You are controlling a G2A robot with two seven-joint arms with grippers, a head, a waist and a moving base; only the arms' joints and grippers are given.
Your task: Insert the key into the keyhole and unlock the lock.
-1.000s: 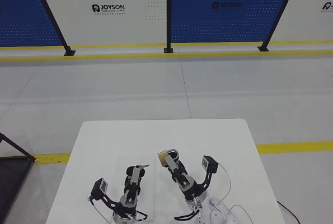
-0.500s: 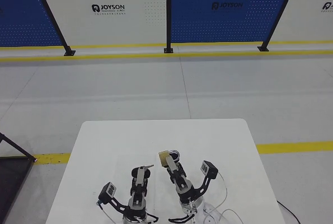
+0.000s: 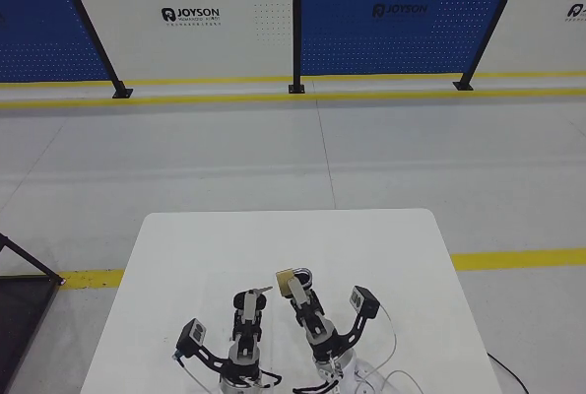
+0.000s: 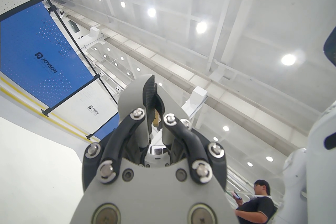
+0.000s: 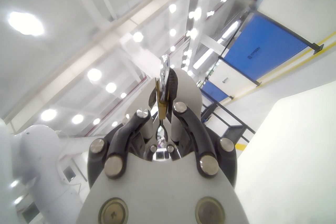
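Over the table's near middle, my left gripper (image 3: pixel 246 296) is shut on a small silver key (image 3: pixel 262 291) whose blade points right toward the lock. In the left wrist view, a brass-coloured bit of the key (image 4: pixel 157 118) shows between the closed pads of the left gripper (image 4: pixel 153 91). My right gripper (image 3: pixel 294 289) is shut on a brass padlock (image 3: pixel 286 278) with a silver shackle. The right wrist view has the padlock (image 5: pixel 162 93) edge-on in the right gripper (image 5: pixel 168 82). A small gap separates key tip and lock. The keyhole is hidden.
The white table (image 3: pixel 371 256) is bare around and beyond the two grippers. Its edges lie to the left, right and far side. A black frame (image 3: pixel 7 266) stands on the floor to the table's left.
Both arms have drawn inward. The left gripper carried the key a little right, toward the padlock, and the padlock shifted slightly. The gap between them has narrowed.
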